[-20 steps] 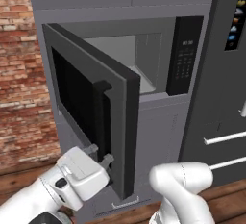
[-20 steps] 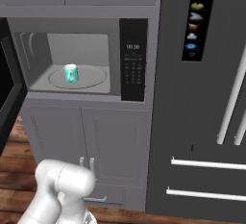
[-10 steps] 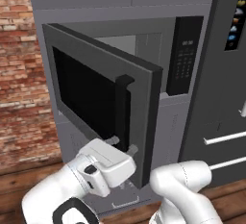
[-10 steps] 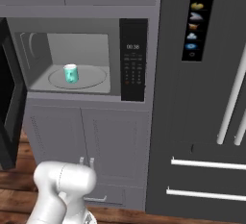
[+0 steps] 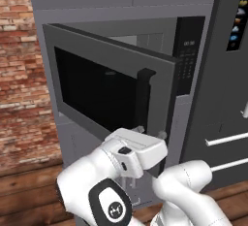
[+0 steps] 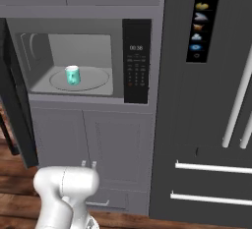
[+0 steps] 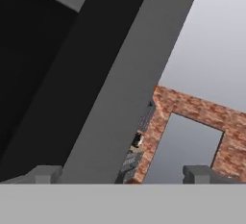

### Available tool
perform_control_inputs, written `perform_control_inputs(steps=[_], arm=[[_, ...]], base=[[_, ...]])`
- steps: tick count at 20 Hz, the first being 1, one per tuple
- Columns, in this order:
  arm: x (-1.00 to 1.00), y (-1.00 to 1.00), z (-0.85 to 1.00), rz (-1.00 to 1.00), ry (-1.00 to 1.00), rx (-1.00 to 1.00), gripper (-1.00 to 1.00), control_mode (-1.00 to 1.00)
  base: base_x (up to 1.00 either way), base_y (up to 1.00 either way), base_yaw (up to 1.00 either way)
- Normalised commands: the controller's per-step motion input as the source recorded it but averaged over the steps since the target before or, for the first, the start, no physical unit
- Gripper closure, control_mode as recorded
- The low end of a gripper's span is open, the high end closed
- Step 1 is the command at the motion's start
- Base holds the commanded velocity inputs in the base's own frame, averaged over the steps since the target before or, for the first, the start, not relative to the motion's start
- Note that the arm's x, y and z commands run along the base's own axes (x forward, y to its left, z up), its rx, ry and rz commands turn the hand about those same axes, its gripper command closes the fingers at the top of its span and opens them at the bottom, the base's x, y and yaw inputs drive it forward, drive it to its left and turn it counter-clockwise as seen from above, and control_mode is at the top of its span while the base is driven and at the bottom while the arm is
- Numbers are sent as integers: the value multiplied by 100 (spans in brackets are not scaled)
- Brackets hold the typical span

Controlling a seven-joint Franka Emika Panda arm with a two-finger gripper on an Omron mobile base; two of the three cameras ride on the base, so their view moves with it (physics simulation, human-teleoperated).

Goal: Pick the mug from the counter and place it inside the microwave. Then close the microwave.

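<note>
Glossy white rounded arm (image 5: 184, 191); black oval joint cap with white logo (image 5: 110, 206); boxy white hand (image 5: 140, 150)

The mug (image 6: 72, 75) stands on the turntable (image 6: 96, 81) inside the microwave (image 6: 78, 58), left of its keypad panel (image 6: 136, 63). The door (image 5: 109, 93) hangs half open to the left. The gripper (image 5: 149, 133) sits just below the door's handle (image 5: 144, 101), perhaps touching it. Cabinets (image 6: 91, 147) lie below, the fridge (image 6: 209, 100) to the right.

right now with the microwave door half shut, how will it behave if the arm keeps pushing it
The microwave door looks like a rigid slab of glass and frame, so it should swing on its hinge rather than flex. It seems large, so probably heavy-ish. The mug sits well inside on the turntable, so the door likely clears it.
</note>
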Motion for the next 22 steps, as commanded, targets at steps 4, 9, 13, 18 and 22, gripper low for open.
perform_control_inputs(steps=[4, 9, 13, 18, 22], arm=[[8, -39, 14, 5, 2, 4, -100, -100], [18, -38, 12, 10, 1, 3, -100, -100], [19, -40, 5, 17, 7, 4, -100, -100], [28, -40, 1, 19, 8, 3, -100, -100], [34, -35, 0, 19, 10, 2, -100, -100]], base=[[0, 0, 0], [0, 0, 0], [0, 0, 0], [0, 0, 0], [0, 0, 0]])
